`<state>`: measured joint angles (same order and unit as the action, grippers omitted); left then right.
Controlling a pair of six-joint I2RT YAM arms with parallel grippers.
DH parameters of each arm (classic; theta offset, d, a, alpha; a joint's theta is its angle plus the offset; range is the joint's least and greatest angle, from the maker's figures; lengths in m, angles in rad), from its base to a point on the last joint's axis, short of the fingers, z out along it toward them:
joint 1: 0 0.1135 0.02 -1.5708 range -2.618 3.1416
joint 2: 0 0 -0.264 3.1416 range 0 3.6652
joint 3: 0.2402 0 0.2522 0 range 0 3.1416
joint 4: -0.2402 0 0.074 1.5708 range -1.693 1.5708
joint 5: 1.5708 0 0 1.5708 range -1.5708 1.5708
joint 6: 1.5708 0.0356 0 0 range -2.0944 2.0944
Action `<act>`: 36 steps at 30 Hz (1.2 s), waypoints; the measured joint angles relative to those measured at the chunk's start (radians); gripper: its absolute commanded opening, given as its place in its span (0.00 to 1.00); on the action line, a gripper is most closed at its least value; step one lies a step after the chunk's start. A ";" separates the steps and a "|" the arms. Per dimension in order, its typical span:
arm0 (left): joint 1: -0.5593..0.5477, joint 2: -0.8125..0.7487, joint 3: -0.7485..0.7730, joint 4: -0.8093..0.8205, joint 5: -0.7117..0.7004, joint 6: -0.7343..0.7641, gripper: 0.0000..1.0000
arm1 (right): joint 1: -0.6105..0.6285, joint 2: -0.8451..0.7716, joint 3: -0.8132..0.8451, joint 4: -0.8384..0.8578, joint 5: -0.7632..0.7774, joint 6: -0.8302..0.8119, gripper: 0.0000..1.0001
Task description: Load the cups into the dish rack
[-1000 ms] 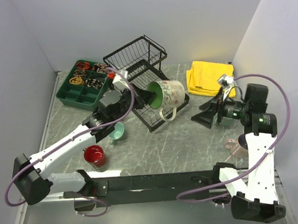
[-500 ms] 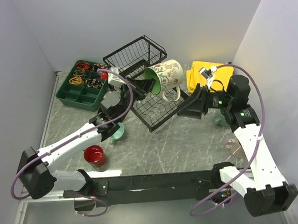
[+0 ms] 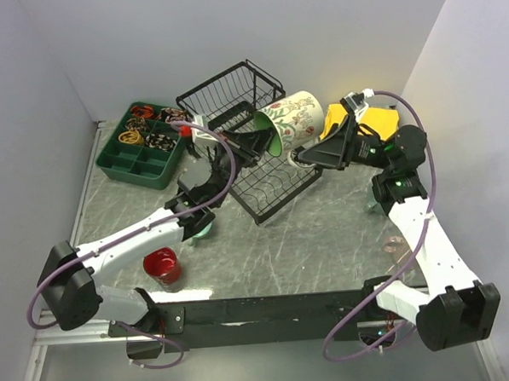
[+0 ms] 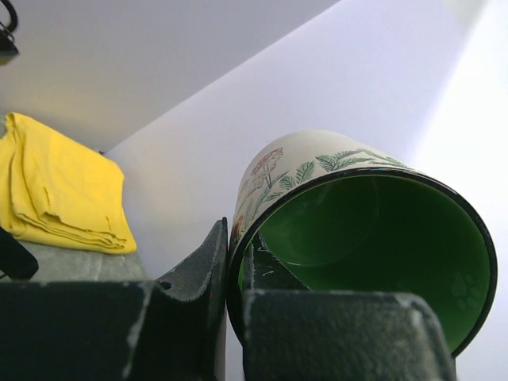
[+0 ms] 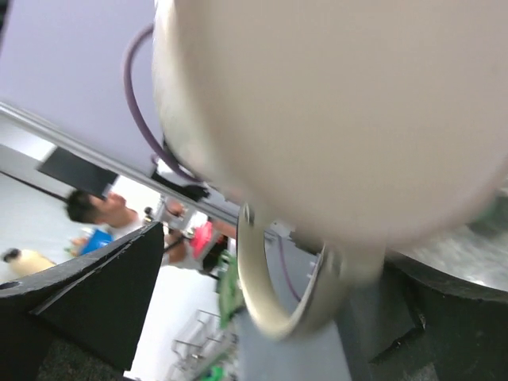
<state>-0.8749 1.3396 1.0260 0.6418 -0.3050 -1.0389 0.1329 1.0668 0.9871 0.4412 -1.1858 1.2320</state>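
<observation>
- Two grippers of mine meet at one cup: my left gripper point(image 3: 250, 144) is clamped narrow on the rim of the cream mug point(image 3: 298, 118), one finger inside the green bowl and one on the outer wall, while my right gripper point(image 3: 308, 158) stands wide with nothing held.
- The right wrist view shows the mug's handle point(image 5: 278, 309) hanging between my spread right fingers, the pale base close above them.
- I judge this a two-armed set-down or a pass. Either way my left pinch should not let go until my right has a firm hold or the mug rests on wire.
- A rim pinch on a heavy tilted mug can slip, so I would move slowly and lower it level.
- The mug hangs on its side above the far right part of the dish rack point(image 3: 223, 85), just right of the raised basket, mouth turned left. I cannot tell whether it touches the wire.
- It is cream with leaf and flower prints, glossy green inside, dark at the lip.
- A red mug point(image 3: 162, 264) waits near left on the table; the yellow cloth point(image 3: 379, 120) lies far right.
</observation>
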 measured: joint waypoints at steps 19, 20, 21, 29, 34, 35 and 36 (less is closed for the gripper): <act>-0.024 0.076 0.035 0.111 0.006 -0.041 0.01 | 0.006 0.042 -0.027 0.187 0.038 0.256 0.24; -0.023 0.080 0.040 0.113 0.011 -0.045 0.01 | 0.006 0.042 -0.028 0.191 0.039 0.269 0.07; -0.023 0.085 0.043 0.118 0.019 -0.048 0.01 | 0.007 0.042 -0.028 0.199 0.039 0.290 0.00; -0.020 0.101 0.046 0.148 0.055 -0.056 0.38 | -0.002 0.030 -0.031 0.195 0.034 0.311 0.00; -0.024 0.096 0.048 0.162 0.083 -0.079 0.61 | -0.036 0.015 -0.063 0.229 -0.018 0.289 0.00; -0.026 0.093 0.047 0.158 0.087 -0.080 0.66 | -0.046 0.015 -0.066 0.234 -0.027 0.295 0.00; -0.026 0.088 0.046 0.154 0.089 -0.080 0.68 | -0.055 0.015 -0.071 0.244 -0.036 0.302 0.00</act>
<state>-0.9005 1.4277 1.0718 0.7956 -0.2161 -1.1194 0.0776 1.0817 0.9165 0.6853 -1.2221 1.5341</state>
